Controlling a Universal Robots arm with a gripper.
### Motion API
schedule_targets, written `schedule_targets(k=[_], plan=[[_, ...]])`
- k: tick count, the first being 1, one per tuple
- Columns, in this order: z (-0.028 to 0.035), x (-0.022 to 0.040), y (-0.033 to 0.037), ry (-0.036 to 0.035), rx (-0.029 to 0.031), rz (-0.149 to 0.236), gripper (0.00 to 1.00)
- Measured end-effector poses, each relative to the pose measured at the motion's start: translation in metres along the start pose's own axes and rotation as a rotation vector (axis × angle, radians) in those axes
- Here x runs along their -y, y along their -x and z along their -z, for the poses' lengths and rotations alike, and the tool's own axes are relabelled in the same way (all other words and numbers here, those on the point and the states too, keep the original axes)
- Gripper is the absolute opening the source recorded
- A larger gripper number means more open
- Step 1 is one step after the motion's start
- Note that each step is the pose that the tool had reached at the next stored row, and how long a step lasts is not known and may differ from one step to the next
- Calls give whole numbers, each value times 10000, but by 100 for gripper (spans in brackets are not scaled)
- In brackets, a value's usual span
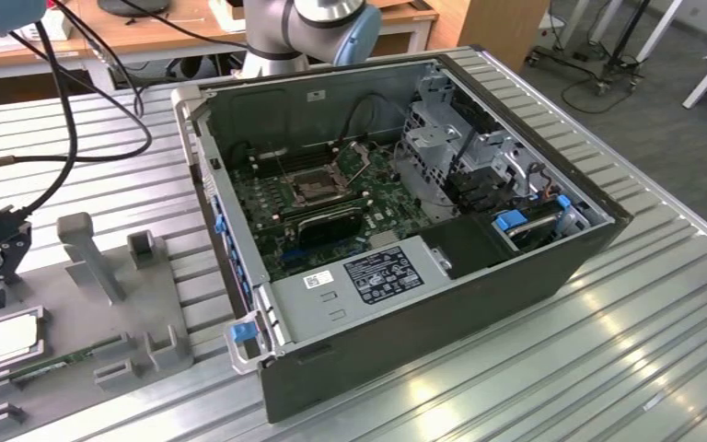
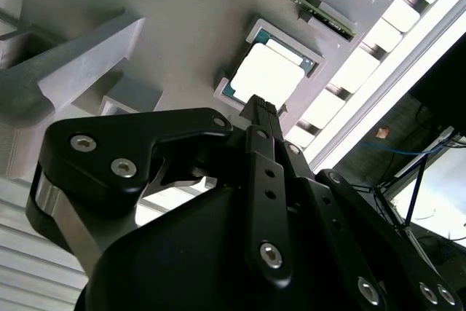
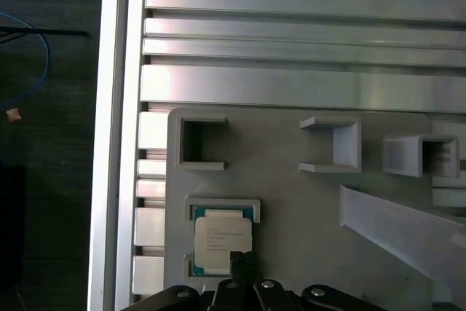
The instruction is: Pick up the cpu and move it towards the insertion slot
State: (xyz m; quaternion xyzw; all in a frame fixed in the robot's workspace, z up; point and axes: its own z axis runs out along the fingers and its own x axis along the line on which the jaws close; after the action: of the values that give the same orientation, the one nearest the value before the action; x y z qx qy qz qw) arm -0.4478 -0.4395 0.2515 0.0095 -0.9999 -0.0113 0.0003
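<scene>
Gripper (image 3: 240, 258) above cpu (image 3: 218, 232), which lies recessed in grey tray (image 3: 291, 209).

light: bright, even | glare — table (image 1: 648, 368) slats, cpu (image 2: 271, 74) top

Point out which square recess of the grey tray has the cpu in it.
The recess right beside the gripper: the cpu lies flat in it. In the first wrist view, the other square recesses of the grey tray stand empty.

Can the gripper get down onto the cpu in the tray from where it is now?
Probably yes: the gripper hangs close over the cpu, which lies flat in its recess of the grey tray with nothing covering it.
</scene>
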Motion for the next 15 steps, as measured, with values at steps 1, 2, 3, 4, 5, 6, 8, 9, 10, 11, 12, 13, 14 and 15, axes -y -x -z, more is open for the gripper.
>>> schedule_targets(k=[1,2,3,4,5,6,8,9,10,11,12,13,14,15], plan=[[-1,0,-3,0,1,0,11],[-1,-1,-9,0,0,0,11],[-1,-1,-16,-1,-1,-1,11],[-2,-1,-24,-1,-1,0,11],[-3,0,-30,0,-1,0,11],[-5,0,-34,-1,-1,1,11],[-10,0,-37,0,0,2,11],[-14,-1,-39,0,-1,1,11],[-17,0,-40,-1,-1,1,11],[-21,0,-41,-1,-1,0,11],[-25,0,-41,-1,-1,1,11],[-31,0,-42,0,0,1,11],[-37,0,-42,1,1,0,11],[-41,0,-42,0,-1,0,11]])
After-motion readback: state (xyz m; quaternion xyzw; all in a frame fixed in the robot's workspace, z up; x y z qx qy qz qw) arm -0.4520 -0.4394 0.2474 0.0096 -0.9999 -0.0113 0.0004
